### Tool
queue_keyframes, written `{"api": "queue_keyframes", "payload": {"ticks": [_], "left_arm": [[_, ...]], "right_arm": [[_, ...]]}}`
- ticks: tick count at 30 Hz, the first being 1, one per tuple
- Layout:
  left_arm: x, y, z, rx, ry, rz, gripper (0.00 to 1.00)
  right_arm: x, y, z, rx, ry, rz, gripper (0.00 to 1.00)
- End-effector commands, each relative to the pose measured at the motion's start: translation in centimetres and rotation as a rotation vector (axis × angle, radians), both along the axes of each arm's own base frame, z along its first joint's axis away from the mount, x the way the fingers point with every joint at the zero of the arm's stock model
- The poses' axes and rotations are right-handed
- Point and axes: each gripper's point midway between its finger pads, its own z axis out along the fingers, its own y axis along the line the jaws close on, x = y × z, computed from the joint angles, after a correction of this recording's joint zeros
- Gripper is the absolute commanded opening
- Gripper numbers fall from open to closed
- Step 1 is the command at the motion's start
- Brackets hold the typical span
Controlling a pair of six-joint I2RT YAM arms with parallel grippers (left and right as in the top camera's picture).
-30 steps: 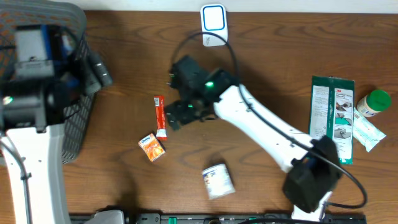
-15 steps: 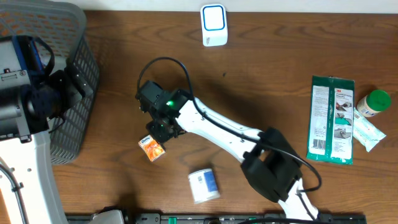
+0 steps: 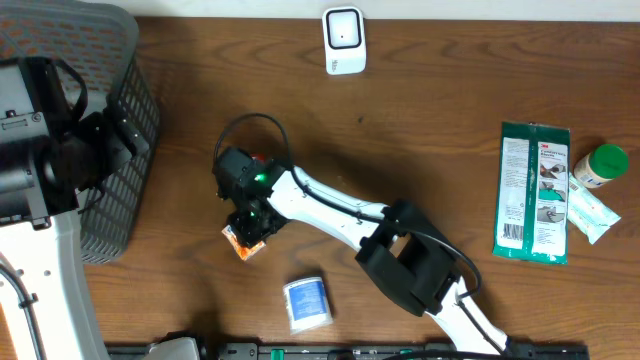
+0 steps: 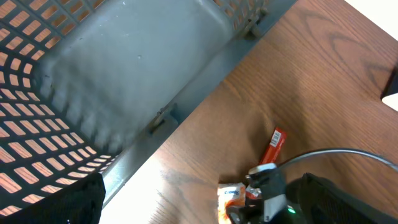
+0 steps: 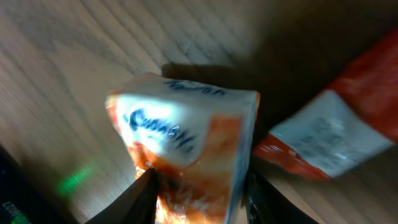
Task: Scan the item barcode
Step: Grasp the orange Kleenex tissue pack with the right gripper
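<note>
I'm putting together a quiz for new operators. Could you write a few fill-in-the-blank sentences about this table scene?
1. The right gripper is closing on a small ___ box.
2. The open left gripper hangs over the grey mesh ___.
3. The white bottle beside the flat package has a ___ cap.
Missing words: orange; basket; green.
</note>
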Motion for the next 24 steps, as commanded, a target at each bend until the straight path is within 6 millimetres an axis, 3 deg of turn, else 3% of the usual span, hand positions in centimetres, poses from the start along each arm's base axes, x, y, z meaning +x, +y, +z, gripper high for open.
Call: {"api": "queue_keyframes", "payload": {"ticks": [1, 3, 5, 6, 11, 15, 18, 24], "left_arm": [[-0.1, 0.3, -0.1, 0.012, 0.008, 0.007, 0.98], [-0.1, 0.3, -0.1, 0.012, 0.008, 0.007, 0.98], [-0.1, 0.3, -0.1, 0.012, 0.008, 0.007, 0.98], [-0.1, 0.3, -0.1, 0.012, 0.008, 0.007, 0.98], [-0.1, 0.3, -0.1, 0.012, 0.008, 0.007, 0.98], [-0.2, 0.3, -0.1, 0.012, 0.008, 0.007, 0.98], [-0.2, 0.3, -0.1, 0.012, 0.008, 0.007, 0.98], [-0.1, 0.2, -0.1, 0.008, 0.008, 0.004, 0.98]], "right_arm": [[0.6, 0.5, 0.8, 0.03, -0.011, 0.005, 0.41], [1.8, 0.4, 2.1, 0.056, -0.029, -0.015, 0.35], [2.9, 0.0, 3.3, 0.072, -0.041, -0.039, 0.06], [3.4, -0.4, 3.9, 0.079, -0.04, -0.052, 0.01], [4.9, -1.7, 8.1, 0.17, -0.017, -0.089, 0.01], [4.3, -2.6, 13.7, 0.386, 0.034, 0.053, 0.01], [4.0, -5.3, 17.0, 0.51, 0.071, 0.144, 0.01], [2.6, -10.9, 21.4, 0.753, 0.208, 0.222, 0.01]]}}
